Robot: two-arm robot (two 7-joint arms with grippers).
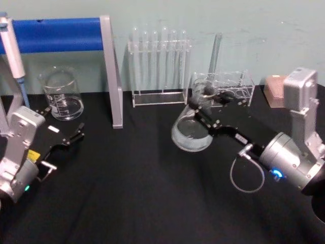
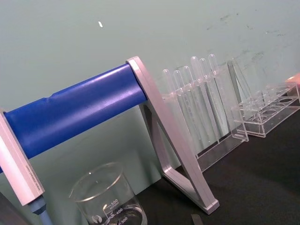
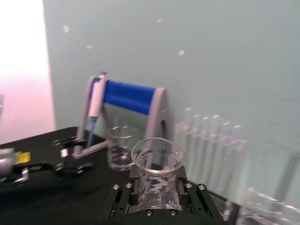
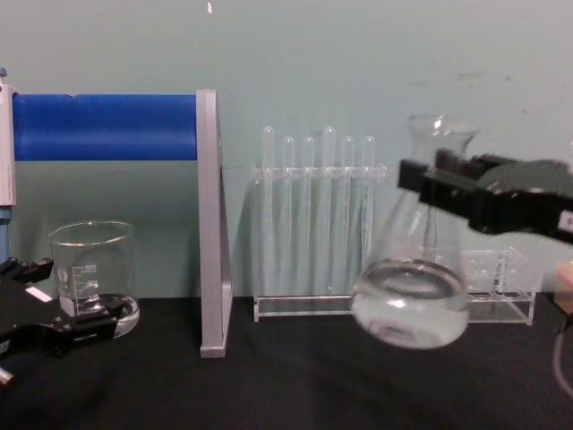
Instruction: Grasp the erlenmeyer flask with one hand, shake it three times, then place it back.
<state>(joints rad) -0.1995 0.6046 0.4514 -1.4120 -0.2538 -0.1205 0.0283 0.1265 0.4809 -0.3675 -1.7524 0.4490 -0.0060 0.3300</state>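
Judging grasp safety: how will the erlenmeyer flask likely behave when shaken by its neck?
Probably bottom-heavy: liquid pools low in the erlenmeyer flask, below the right gripper shut on its neck, so it may swing. Smooth glass could slip, and likely breaks if dropped.

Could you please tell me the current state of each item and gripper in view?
erlenmeyer flask: held above the table, tilted, some clear liquid inside.
right gripper: shut on the flask's neck.
beaker: upright on the table.
left gripper: open, idle near the beaker.
test tubes: upright in their rack.

Glossy clear glass erlenmeyer flask [image 1: 190, 134]; matt black cloth table [image 1: 142, 198]
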